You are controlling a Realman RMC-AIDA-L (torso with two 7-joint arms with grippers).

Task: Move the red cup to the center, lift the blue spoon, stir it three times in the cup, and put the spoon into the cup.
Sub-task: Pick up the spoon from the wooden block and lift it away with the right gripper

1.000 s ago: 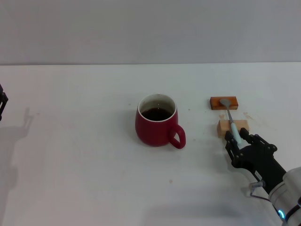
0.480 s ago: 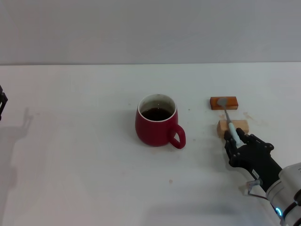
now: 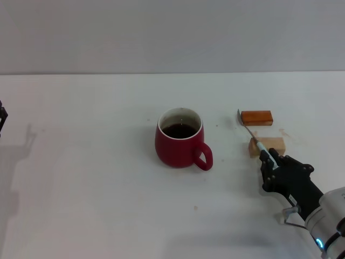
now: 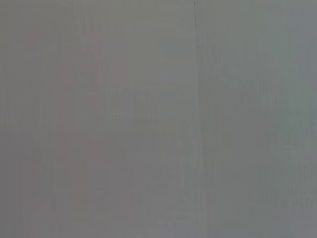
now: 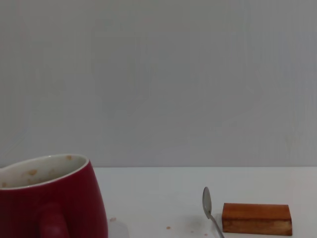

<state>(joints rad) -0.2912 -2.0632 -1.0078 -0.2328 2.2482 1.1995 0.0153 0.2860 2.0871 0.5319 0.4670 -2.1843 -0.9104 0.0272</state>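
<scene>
Head view: red cup [image 3: 180, 139] mid-tabletop [image 3: 97, 178], dark liquid inside. Right gripper [image 3: 269, 160] right of cup, fingers clamped on blue spoon [image 3: 253, 138] handle; bowl raised beside orange-brown block [image 3: 256, 117], above tan block [image 3: 268, 145]. Left gripper [image 3: 2, 117] far left of cup, fingers' state unclear.

Left wrist view: blank grey.

Right wrist view: spoon bowl [image 5: 206, 201] between cup [image 5: 49, 198] and orange-brown block [image 5: 256, 218].

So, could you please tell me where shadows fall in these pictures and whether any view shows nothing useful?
In the head view, a soft grey shadow lies on the table at the left, near the left gripper; the red cup casts almost none. The left wrist view is a flat grey field with one faint vertical line, no object. The right wrist view cuts the cup off at its edge.
</scene>
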